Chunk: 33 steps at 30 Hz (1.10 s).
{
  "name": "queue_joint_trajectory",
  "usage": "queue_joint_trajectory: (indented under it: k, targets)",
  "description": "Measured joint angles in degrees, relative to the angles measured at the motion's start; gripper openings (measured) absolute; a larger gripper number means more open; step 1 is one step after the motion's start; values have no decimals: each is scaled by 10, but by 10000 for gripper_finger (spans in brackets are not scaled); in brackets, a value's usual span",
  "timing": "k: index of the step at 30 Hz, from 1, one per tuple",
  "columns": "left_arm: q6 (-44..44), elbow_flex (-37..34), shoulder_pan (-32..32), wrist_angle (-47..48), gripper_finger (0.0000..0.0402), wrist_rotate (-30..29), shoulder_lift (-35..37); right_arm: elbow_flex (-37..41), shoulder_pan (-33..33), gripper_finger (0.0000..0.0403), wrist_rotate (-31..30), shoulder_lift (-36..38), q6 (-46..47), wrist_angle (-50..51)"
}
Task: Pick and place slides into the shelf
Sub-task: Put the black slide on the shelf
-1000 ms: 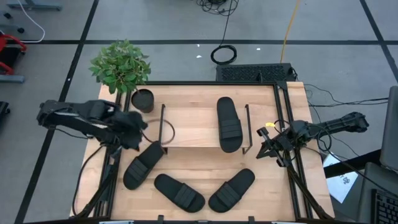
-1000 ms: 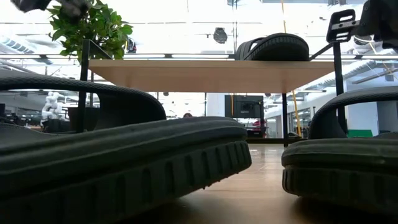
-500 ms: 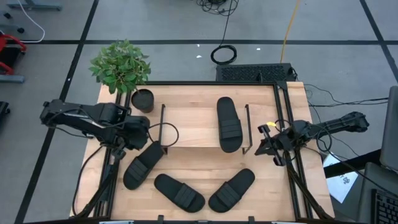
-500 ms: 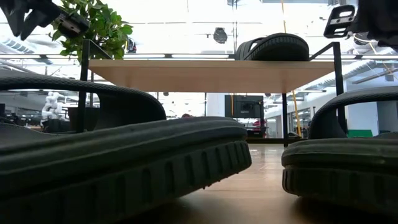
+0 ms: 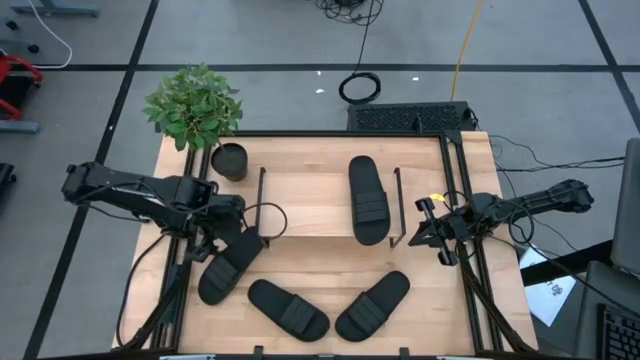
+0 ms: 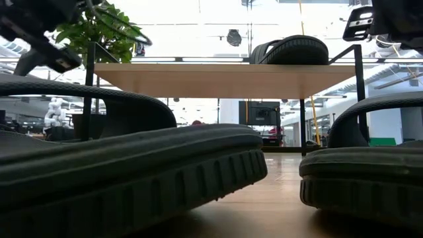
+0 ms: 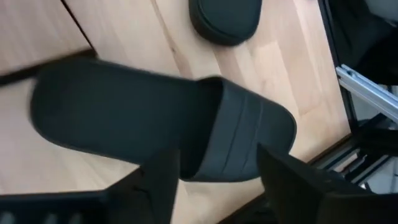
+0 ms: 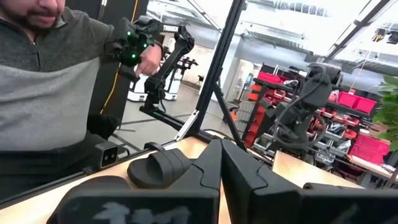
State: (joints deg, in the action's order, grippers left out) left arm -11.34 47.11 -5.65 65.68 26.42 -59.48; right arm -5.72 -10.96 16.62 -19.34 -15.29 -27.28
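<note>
The left claw [image 5: 213, 238] is held open over a slide sandal [image 5: 228, 265] on the counter [image 5: 310, 270]. Light, rubbery, flexible handling is expected; the ribbed strap [image 7: 233, 140] is judged the best hold. The right claw [image 5: 428, 230] is shut, idle beside the shelf [image 5: 310, 190].

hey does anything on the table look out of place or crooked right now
Nothing looks damaged or spilled. One slide lies on the shelf; three others lie on the table at mixed angles: left, middle, right. The left gripper, open, hovers over the left one; the right gripper waits shut beside the shelf.

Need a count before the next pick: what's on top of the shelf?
One slide lies on the shelf board, toward its right side. Whatever sits beneath the board is hidden from above.
</note>
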Motion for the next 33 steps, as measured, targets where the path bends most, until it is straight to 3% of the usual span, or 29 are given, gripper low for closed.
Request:
queue_joint_trajectory:
  k: [5, 10, 21, 27, 33]
  targets:
    - [-5, -10, 0, -23, 266, 9, 0, 0, 0, 0, 0, 0, 2, -4]
    - [-2, -15, -2, -47, 290, 22, -2, 0, 0, 0, 1, 0, 2, -4]
    - [54, -17, -2, -78, 294, 42, -5, 0, 0, 0, 1, 0, -3, -4]
    - [132, -81, -13, -154, 294, 96, -5, 0, 0, 0, 2, 0, 7, -8]
    - [141, -114, -48, -165, 294, 89, -5, 0, 0, 0, 2, 0, 9, -11]
